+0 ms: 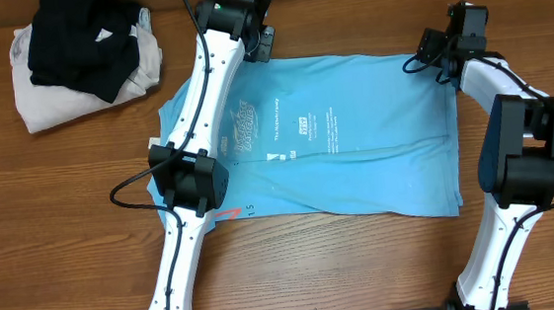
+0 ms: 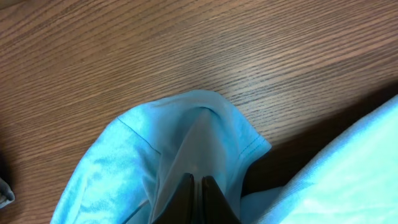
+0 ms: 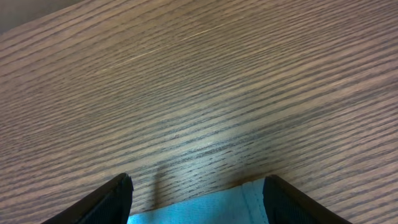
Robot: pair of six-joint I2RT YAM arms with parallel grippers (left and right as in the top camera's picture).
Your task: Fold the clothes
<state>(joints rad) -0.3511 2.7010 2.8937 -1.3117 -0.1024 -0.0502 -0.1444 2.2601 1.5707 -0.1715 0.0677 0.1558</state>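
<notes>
The clothes, a light sky-blue T-shirt (image 1: 376, 157) with white print, lie spread flat on the wooden table. My left gripper (image 1: 262, 45) is at the shirt's far edge, left of centre. In the left wrist view it (image 2: 198, 180) is shut on a raised pinch of blue fabric (image 2: 186, 124). My right gripper (image 1: 418, 62) sits at the far right corner. In the right wrist view its jaws (image 3: 198, 186) stand open, low over the table, with the hemmed shirt edge (image 3: 211, 208) lying between the fingers (image 3: 115, 196), not clamped.
A black garment (image 1: 84, 36) lies on a cream-white one (image 1: 45, 106) at the back left of the table (image 1: 44, 213). My left arm (image 1: 194, 166) stretches over the shirt's left side. Bare wood lies beyond the shirt's far edge (image 3: 199, 74).
</notes>
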